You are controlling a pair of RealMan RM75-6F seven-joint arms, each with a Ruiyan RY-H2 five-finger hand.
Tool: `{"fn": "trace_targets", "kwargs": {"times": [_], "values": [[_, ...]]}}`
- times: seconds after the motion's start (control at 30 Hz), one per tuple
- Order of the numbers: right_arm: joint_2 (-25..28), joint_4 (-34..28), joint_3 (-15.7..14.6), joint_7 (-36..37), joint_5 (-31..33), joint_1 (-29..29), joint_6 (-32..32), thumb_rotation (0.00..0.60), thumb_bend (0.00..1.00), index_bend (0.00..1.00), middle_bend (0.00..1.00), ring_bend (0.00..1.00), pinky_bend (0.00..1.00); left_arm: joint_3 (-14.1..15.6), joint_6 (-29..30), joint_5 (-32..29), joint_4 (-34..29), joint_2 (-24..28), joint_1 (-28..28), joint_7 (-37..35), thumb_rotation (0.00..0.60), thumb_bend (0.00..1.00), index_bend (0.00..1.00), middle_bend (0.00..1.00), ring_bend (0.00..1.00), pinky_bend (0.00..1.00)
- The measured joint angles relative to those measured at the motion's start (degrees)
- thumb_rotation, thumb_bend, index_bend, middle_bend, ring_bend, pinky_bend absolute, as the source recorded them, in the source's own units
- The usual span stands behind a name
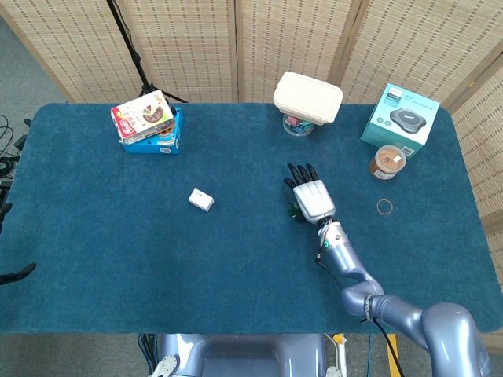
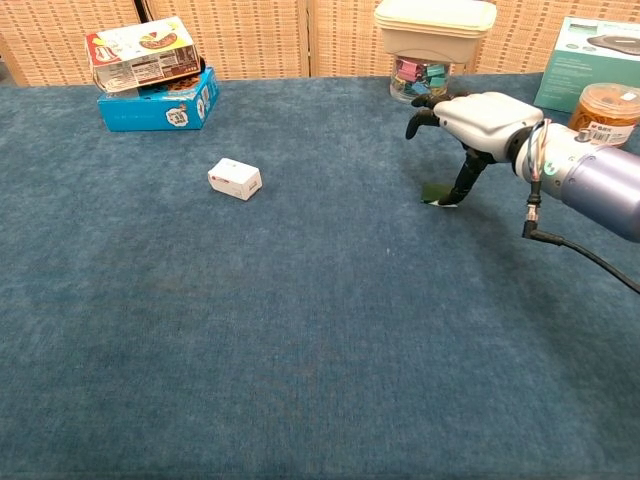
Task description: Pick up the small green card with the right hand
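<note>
The small green card (image 2: pixel 435 193) lies on the blue cloth right of centre. My right hand (image 2: pixel 478 118) hovers over it with the fingers spread forward and apart, and the thumb (image 2: pixel 461 184) reaches down so its tip touches the card's right edge. In the head view the right hand (image 1: pixel 311 197) covers most of the green card (image 1: pixel 294 209), and only a sliver shows at the hand's left side. The card is not lifted off the cloth. My left hand shows only at the left edge of the head view.
A small white box (image 2: pixel 235 179) lies to the left. At the back left, a snack box rests on a blue carton (image 1: pixel 151 137). A cream lidded tub (image 1: pixel 307 97) tops a jar of clips. A teal box (image 1: pixel 401 115), an orange jar (image 1: pixel 387 162) and a ring (image 1: pixel 384 206) sit right.
</note>
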Motion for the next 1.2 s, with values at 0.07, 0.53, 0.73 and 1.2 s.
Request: {"fn": "trace_targets", "kwargs": {"times": [0.07, 0.53, 0.73, 1.2], "values": [[0.36, -0.40, -0.14, 0.48, -0.06, -0.04, -0.45, 0.600, 0.00, 0.27, 0.00, 0.00, 0.00, 0.01, 0.01, 0.04, 0.01, -0.02, -0.01, 0.09, 0.600, 0.00, 0.00, 0.00, 0.00, 0.01], [2.00, -1.95, -0.87, 1.86, -0.01, 0.00, -2.97, 0.600, 0.17, 0.40, 0.00, 0.00, 0.00, 0.08, 0.03, 0.16, 0.03, -0.06, 0.00, 0.21, 0.600, 0.00, 0.00, 0.00, 0.00, 0.01], [2.12, -1.91, -0.96, 1.99, 0.14, -0.08, -3.15, 0.600, 0.32, 0.43, 0.00, 0.00, 0.00, 0.08, 0.05, 0.20, 0.08, -0.09, 0.00, 0.21, 0.600, 0.00, 0.00, 0.00, 0.00, 0.01], [2.27, -2.11, -1.10, 1.55, 0.44, 0.05, -3.54, 0.600, 0.39, 0.44, 0.00, 0.00, 0.00, 0.14, 0.09, 0.34, 0.12, -0.05, 0.03, 0.15, 0.600, 0.00, 0.00, 0.00, 0.00, 0.01]]}}
